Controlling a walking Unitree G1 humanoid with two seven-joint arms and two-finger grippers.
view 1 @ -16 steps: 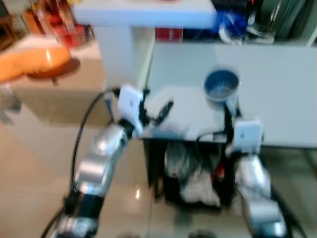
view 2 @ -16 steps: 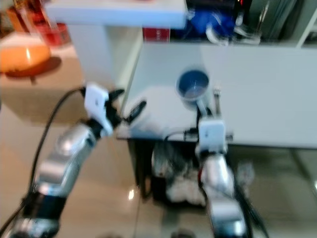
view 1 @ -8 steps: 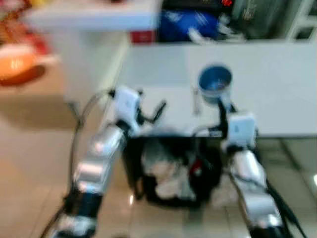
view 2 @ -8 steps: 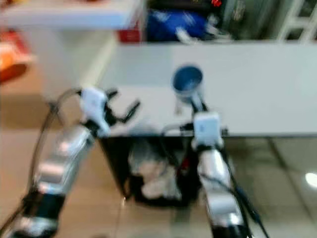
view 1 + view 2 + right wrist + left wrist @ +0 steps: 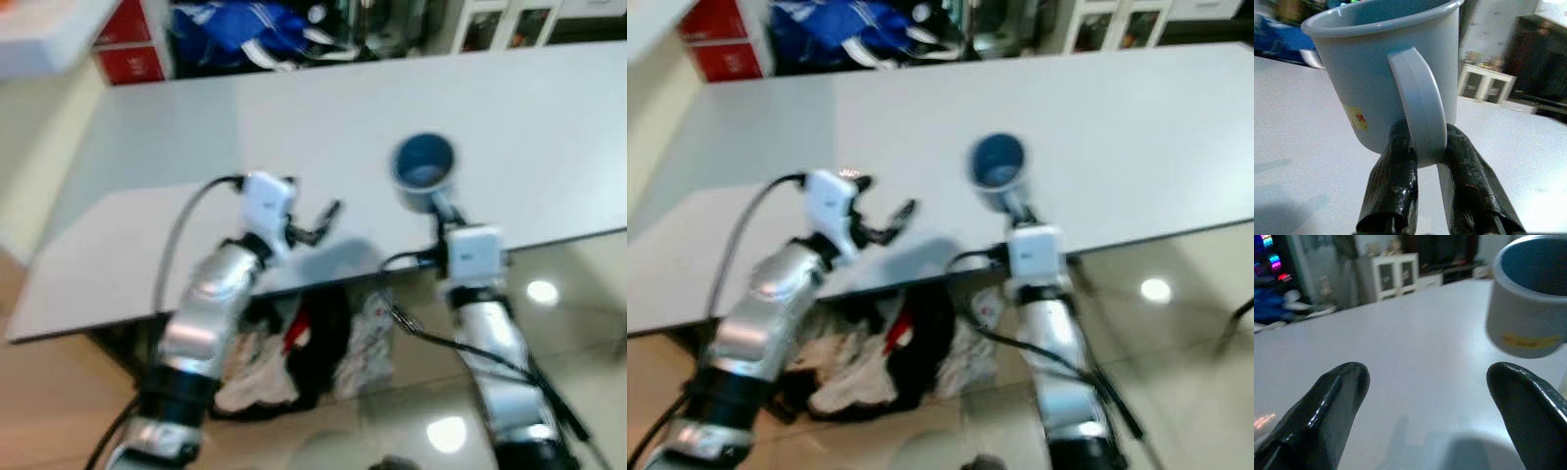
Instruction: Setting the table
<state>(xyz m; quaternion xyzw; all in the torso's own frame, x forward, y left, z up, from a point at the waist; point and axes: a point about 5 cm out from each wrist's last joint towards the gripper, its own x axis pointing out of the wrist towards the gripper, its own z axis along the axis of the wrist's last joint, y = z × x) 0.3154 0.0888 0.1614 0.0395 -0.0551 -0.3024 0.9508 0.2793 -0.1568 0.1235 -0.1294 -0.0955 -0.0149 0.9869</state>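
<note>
Above the near edge of a long white table [image 5: 147, 147], a light blue mug [image 5: 423, 168] hangs by its handle [image 5: 1418, 107], pinched from both sides by the two black fingers [image 5: 1393, 181] of the right gripper [image 5: 1422, 154]; whether its base touches the tabletop or hovers just over it cannot be told. From the head camera the mug sits at about one o'clock of the frame's centre, the silver right arm running down from it toward five o'clock. The mug is a plain tapered cup with a broad looped handle, a darker blue inside that looks empty, and a small yellow sticker [image 5: 1357, 117] with red print low on its side. A second ago the view took in a white counter, an orange object and a red clutter beyond the table's far-left corner; now the camera has swung so the bare tabletop spreads across the frame, while the mug has kept its place in the same grip. That suggests the robot is still turning at the table and that setting the mug down is the step at hand. The left gripper [image 5: 1425, 401], at nine o'clock from the mug and near it, hovers over the table with its fingers spread wide and empty. Under the table edge lies a heap of cloth and bags [image 5: 294, 343].
</note>
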